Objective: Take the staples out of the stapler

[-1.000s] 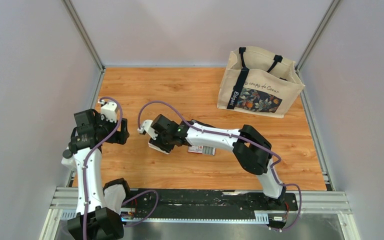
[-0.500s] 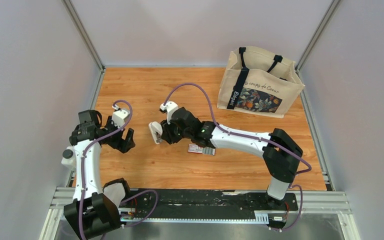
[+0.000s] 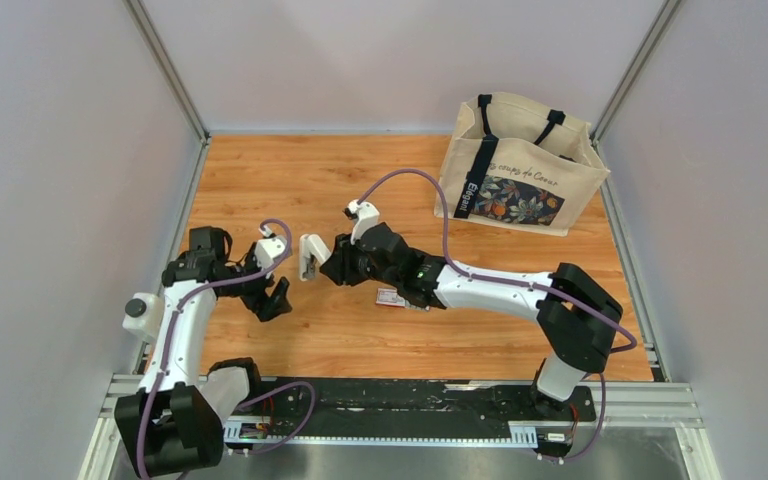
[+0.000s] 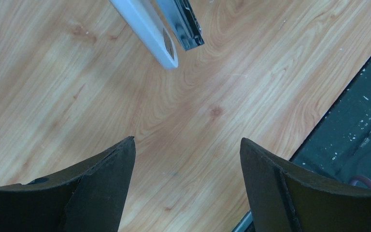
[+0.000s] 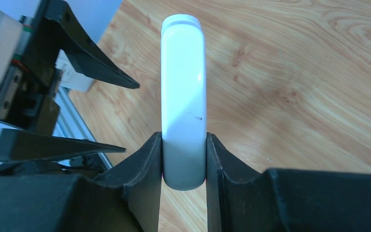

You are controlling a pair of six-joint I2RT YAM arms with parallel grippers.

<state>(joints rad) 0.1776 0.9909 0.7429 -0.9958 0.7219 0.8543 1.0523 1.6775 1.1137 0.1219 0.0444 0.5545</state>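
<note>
My right gripper [image 3: 328,262] is shut on the white stapler [image 3: 310,257] and holds it off the wooden table. In the right wrist view the stapler [image 5: 183,92] stands out from between the fingers, gripped at its rounded end. My left gripper [image 3: 278,296] is open with nothing in it, just left of and below the stapler. From the left wrist the stapler's white body [image 4: 147,29] and its shiny metal rail [image 4: 181,21] hang ahead of the open left gripper [image 4: 187,140]. The staples cannot be made out in any view.
A small red-and-white box [image 3: 400,298] lies on the table [image 3: 360,180] under the right forearm. A beige tote bag [image 3: 520,165] stands at the back right. Grey walls close in the sides, and a black rail [image 3: 410,400] runs along the near edge.
The right gripper has lifted the stapler off the table and turned it up on end. The left arm has swung right and nearer, bringing its open gripper close to the stapler.
</note>
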